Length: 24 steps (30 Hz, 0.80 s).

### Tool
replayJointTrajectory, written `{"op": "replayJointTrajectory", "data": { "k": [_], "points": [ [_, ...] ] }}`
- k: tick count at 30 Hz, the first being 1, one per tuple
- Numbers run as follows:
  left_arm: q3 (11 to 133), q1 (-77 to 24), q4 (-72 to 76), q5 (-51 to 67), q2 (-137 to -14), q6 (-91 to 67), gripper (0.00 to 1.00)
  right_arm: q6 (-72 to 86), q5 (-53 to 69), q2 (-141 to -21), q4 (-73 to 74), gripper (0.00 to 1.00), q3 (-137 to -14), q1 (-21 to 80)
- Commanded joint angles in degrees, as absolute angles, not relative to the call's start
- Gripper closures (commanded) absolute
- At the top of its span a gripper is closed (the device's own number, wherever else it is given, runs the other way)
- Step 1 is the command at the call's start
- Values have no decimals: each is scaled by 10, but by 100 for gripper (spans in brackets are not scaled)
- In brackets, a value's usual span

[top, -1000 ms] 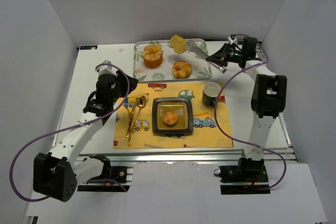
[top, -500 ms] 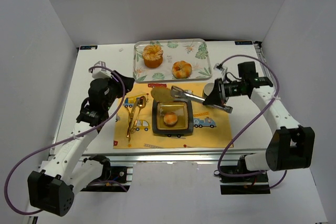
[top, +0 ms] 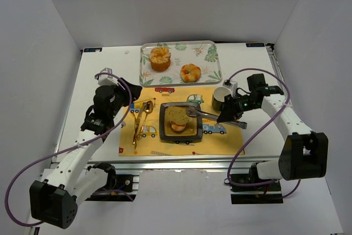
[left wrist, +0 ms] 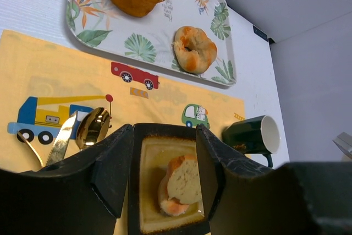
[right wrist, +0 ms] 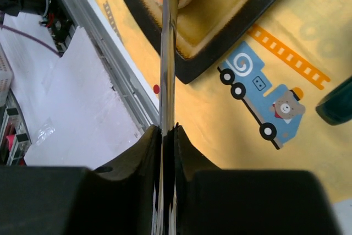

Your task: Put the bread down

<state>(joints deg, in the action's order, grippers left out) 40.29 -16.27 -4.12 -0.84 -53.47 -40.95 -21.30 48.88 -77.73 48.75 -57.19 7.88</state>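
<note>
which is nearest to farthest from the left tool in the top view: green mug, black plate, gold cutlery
1. gold cutlery, on the mat's left side, right beside the left tool
2. black plate, in the middle of the mat
3. green mug, at the mat's right edge, across from the tool

The bread is a pale slice with a tan crust. It lies tilted on a small orange-brown bun in the dark square plate, out ahead of the right gripper at the tips of the tongs clamped in it.
</note>
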Motion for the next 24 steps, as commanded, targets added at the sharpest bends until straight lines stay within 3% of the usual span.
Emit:
{"op": "replayJointTrajectory", "data": {
  "k": [1, 9, 15, 22, 23, 24],
  "points": [
    [389, -160, -32, -4, -509, -418, 41, -189, 469, -780, 456, 80, -586, 80],
    [379, -160, -40, -11, -489, -427, 41, -154, 459, -779, 408, 63, -601, 79],
    [384, -160, -45, -9, -496, -422, 41, -147, 458, -766, 391, 59, -606, 79],
    [388, -160, -36, -3, -505, -421, 41, -161, 457, -752, 388, 62, -613, 76],
    [388, -160, -33, -1, -509, -421, 44, -166, 460, -747, 388, 64, -615, 76],
    [388, -160, -32, -1, -510, -421, 47, -172, 463, -739, 387, 75, -619, 76]
  ]
}}
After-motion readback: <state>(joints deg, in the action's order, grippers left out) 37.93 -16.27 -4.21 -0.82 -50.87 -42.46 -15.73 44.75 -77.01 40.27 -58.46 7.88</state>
